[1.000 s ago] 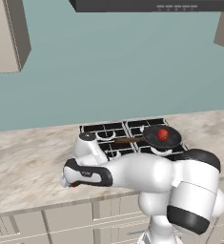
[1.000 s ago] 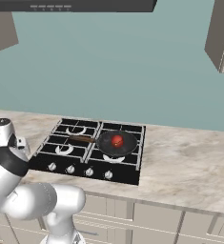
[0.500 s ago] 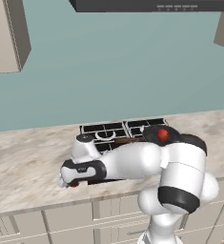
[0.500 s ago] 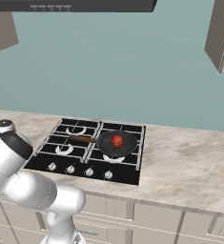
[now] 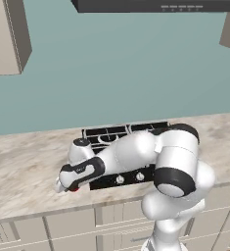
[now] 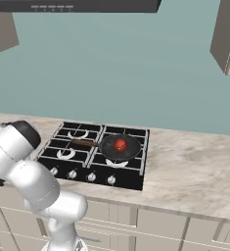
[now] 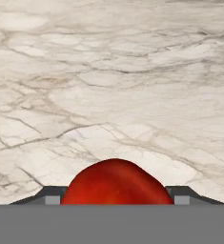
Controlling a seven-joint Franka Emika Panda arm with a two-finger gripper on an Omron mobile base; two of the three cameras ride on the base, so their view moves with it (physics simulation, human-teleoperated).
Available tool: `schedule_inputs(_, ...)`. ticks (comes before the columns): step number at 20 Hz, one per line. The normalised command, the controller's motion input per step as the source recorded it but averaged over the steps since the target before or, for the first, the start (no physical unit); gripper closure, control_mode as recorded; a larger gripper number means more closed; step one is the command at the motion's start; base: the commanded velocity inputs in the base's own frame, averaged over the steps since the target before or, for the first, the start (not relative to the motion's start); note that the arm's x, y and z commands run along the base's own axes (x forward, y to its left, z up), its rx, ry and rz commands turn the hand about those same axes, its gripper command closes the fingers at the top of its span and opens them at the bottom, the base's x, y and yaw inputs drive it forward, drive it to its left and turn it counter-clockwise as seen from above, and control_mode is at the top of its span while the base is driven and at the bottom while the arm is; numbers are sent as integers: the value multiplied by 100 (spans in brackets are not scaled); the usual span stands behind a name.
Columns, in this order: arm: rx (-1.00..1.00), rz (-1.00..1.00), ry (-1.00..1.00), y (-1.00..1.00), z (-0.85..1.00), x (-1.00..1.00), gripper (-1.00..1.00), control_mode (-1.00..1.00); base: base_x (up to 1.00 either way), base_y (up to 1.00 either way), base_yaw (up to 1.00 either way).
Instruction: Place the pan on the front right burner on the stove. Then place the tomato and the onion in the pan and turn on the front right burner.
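Presently, the gripper (image 7: 114, 200) is seen with jaws apart around the onion (image 7: 116, 183) (a red, rounded body) on the counter (image 7: 113, 71); contact cannot be told. The pan (image 6: 119, 147), holding the tomato (image 6: 120, 144), lies well rightward on the stove (image 6: 136, 174).

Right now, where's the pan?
In the right base view the pan sits on the front right burner of the stove, its wooden handle pointing left, with the tomato inside it.
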Motion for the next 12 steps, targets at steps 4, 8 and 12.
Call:
schedule_inputs(4, 0, 0, -6, -1, 10, -1, 100, -100, 0, 0, 0)
schedule_inputs(8, 0, 0, -12, -19, 49, 0, 100, -100, 0, 0, 0)
schedule_inputs(12, 0, -1, -11, -32, 61, 0, 100, -100, 0, 0, 0)
